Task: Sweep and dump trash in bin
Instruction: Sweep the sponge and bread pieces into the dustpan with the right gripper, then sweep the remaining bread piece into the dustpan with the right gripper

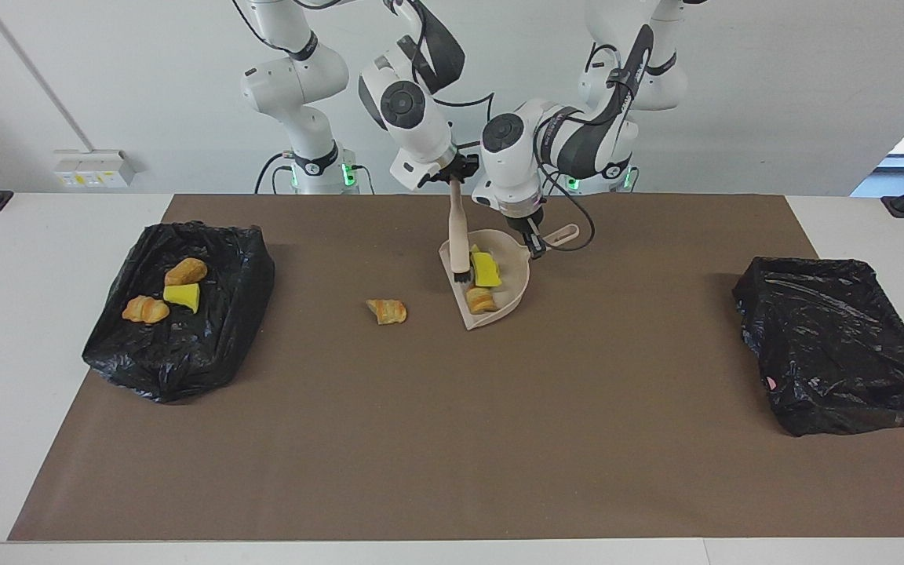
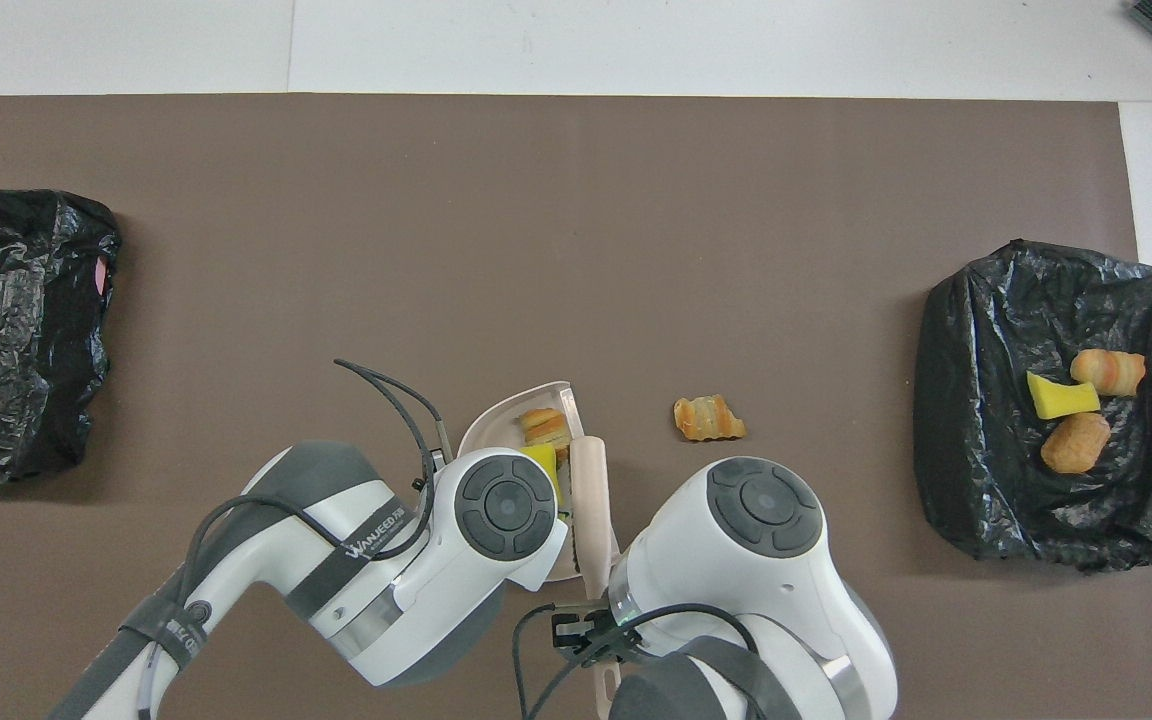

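Done: yellow sponge chunks (image 1: 486, 268) and one golden-brown bread lump (image 1: 481, 299) lie in the beige plastic dustpan (image 1: 511, 297).
Left: stray croissant-like lump (image 1: 387, 311) mid-tabletop; dumping.
Right claw (image 1: 454, 174): pinching beige hand brush (image 1: 460, 239).
Left claw (image 1: 534, 245): pinching dustpan's handle.

Both arms are glossy white with rounded joint housings and dark grey round end caps. Black cables loop loosely along each arm. The left arm (image 2: 336, 560) carries a dark grey band lettered "WANJEED". Green lights glow at both bases. The right arm (image 1: 295, 78) has black rings at its joints.
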You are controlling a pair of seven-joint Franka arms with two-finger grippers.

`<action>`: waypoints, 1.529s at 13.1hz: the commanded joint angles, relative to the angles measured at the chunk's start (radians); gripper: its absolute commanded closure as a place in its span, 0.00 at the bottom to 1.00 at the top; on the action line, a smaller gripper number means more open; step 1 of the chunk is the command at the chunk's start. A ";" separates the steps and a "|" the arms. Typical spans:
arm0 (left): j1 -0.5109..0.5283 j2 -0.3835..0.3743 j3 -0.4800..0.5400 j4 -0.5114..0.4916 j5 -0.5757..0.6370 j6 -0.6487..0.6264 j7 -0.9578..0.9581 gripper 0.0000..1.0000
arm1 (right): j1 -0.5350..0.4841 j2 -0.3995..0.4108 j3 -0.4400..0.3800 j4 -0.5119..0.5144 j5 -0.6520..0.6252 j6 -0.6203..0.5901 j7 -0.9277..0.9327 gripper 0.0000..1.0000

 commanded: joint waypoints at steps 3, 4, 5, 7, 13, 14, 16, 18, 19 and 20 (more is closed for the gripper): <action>0.010 -0.026 0.003 -0.035 -0.018 0.034 -0.002 1.00 | -0.070 -0.006 0.007 0.020 -0.240 -0.065 -0.064 1.00; 0.010 -0.025 0.003 -0.035 -0.018 0.037 -0.003 1.00 | -0.090 -0.003 0.007 0.020 -0.286 -0.067 -0.101 1.00; 0.016 -0.023 0.003 -0.035 -0.018 0.040 -0.003 1.00 | -0.121 0.002 0.007 0.020 -0.347 -0.065 -0.153 1.00; 0.018 -0.021 0.003 -0.035 -0.022 0.052 -0.005 1.00 | -0.191 0.019 0.009 0.018 -0.453 -0.050 -0.259 1.00; 0.019 -0.020 0.004 -0.035 -0.033 0.062 -0.008 1.00 | -0.273 0.144 0.015 0.041 -0.615 0.005 -0.341 1.00; 0.019 -0.020 0.004 -0.035 -0.033 0.062 -0.008 1.00 | -0.271 0.151 0.016 0.029 -0.592 0.013 -0.353 1.00; 0.019 -0.020 0.004 -0.035 -0.033 0.060 -0.006 1.00 | -0.258 0.157 0.016 0.003 -0.479 0.041 -0.359 1.00; 0.019 -0.020 0.004 -0.035 -0.033 0.060 -0.006 1.00 | -0.239 0.149 0.018 -0.008 -0.333 0.048 -0.373 1.00; 0.019 -0.020 0.004 -0.035 -0.033 0.060 -0.006 1.00 | -0.221 0.145 0.018 -0.014 -0.264 0.064 -0.372 1.00; 0.019 -0.020 0.004 -0.035 -0.033 0.059 -0.006 1.00 | -0.202 0.135 0.018 -0.026 -0.197 0.085 -0.367 1.00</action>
